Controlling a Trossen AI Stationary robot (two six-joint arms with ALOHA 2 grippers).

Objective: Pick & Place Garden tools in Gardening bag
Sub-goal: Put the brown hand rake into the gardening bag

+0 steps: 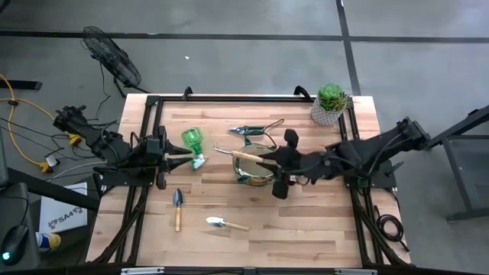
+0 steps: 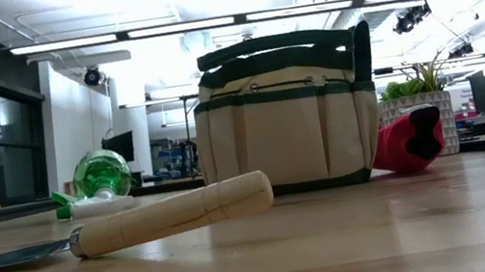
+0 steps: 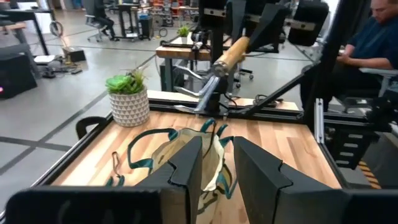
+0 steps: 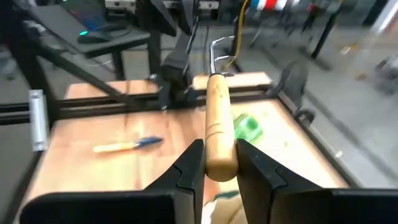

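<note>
**Right arm holding a wooden-handled tool over the gardening bag**

A pale wooden table [image 1: 306,221] is filling the workspace, framed by black rails, with grey floor around it and a black fan [image 1: 113,55] standing beyond its far left corner. Taking the gardening bag [image 1: 256,162] at the table's centre as the landmark: nearest the front edge, a small trowel [image 1: 225,223] and a dark-bladed trowel [image 1: 178,208] are lying on the wood, well apart from the bag and to its left. A green spray bottle [image 1: 194,144] is lying beside the bag on the left. Behind the bag, shears [image 1: 256,127] are resting, and farther back to the right a succulent in a pale pot [image 1: 329,105] is sitting near the corner.

The right gripper [image 4: 219,163] is reaching in from the right and hovering over the bag, its fingers clamped on the wooden handle of a hand rake [image 4: 218,121] whose metal end is pointing left. The left gripper [image 3: 216,163] is waiting high at the bag's left, by the spray bottle, fingers slightly apart with nothing between them.

A person [image 3: 373,37] is sitting beyond the table's right side.
</note>
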